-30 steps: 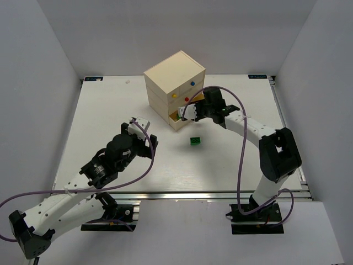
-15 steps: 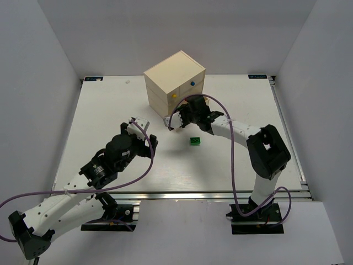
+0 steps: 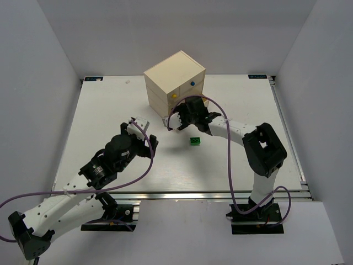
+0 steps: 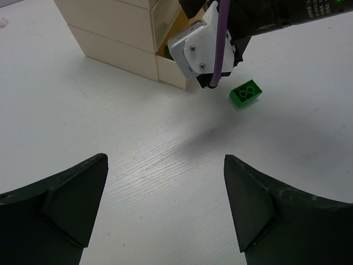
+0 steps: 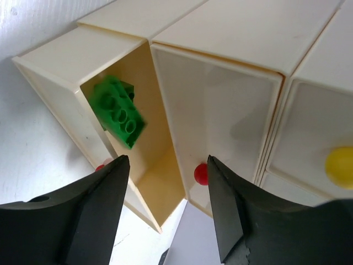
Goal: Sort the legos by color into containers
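The cream chest (image 3: pixel 175 83) stands at the back middle, with a yellow knob (image 3: pixel 174 95) and a blue knob (image 3: pixel 192 83). My right gripper (image 3: pixel 175 120) is open and empty at the chest's lower front. In the right wrist view its jaws (image 5: pixel 168 165) frame an open drawer (image 5: pixel 154 165) that holds a tilted green lego (image 5: pixel 118 110); a red knob (image 5: pixel 202 174) sits by the right finger. A second green lego (image 3: pixel 194 141) lies on the table, also in the left wrist view (image 4: pixel 246 93). My left gripper (image 3: pixel 144 131) is open and empty (image 4: pixel 165 160), well short of it.
The white table (image 3: pixel 110 110) is walled in by grey panels. The right arm's purple cable (image 3: pixel 237 160) loops over the table's right half. The right gripper's white body (image 4: pixel 201 47) hangs between the chest (image 4: pixel 110 38) and the loose green lego.
My right gripper has slid left along the chest's front to the open lower drawer. The left arm and the green lego on the table have not moved.
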{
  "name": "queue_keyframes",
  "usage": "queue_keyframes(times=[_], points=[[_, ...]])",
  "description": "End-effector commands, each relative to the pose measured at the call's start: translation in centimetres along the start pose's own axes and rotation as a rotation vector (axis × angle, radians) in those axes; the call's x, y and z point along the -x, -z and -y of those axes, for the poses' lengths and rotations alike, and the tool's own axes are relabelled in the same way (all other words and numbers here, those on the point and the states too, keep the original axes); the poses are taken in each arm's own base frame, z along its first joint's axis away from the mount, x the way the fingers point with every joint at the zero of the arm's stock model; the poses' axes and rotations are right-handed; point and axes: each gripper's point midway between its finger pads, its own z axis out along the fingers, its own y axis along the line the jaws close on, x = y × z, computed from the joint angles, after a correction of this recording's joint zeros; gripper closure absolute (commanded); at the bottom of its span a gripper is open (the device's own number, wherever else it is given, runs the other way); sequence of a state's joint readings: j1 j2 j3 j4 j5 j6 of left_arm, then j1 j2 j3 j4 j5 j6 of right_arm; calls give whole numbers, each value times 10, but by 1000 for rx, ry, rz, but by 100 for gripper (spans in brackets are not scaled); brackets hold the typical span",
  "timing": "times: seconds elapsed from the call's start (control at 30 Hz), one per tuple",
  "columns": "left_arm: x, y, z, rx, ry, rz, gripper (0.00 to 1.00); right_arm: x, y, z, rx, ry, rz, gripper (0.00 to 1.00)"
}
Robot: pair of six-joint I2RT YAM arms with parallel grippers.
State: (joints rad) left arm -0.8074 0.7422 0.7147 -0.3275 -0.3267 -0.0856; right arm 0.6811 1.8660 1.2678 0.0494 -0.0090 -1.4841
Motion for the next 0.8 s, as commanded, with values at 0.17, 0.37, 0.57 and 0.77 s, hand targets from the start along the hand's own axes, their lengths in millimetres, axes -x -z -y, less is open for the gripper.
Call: queue_keyframes(times=[0.17, 0.37, 0.57, 0.77], points=[[6, -1, 24, -127, 13, 43, 15, 11, 18, 46, -135, -105, 30, 45], [5, -9, 58, -290, 107, 43, 93, 0, 76, 71, -233, -752, 92, 100], [-3, -29, 111, -503, 265, -31, 70, -28, 129, 11, -119, -1339, 132, 100], [-72, -78, 159, -737, -55, -523, 4, -19, 186, -21, 207, -1638, 436, 26]])
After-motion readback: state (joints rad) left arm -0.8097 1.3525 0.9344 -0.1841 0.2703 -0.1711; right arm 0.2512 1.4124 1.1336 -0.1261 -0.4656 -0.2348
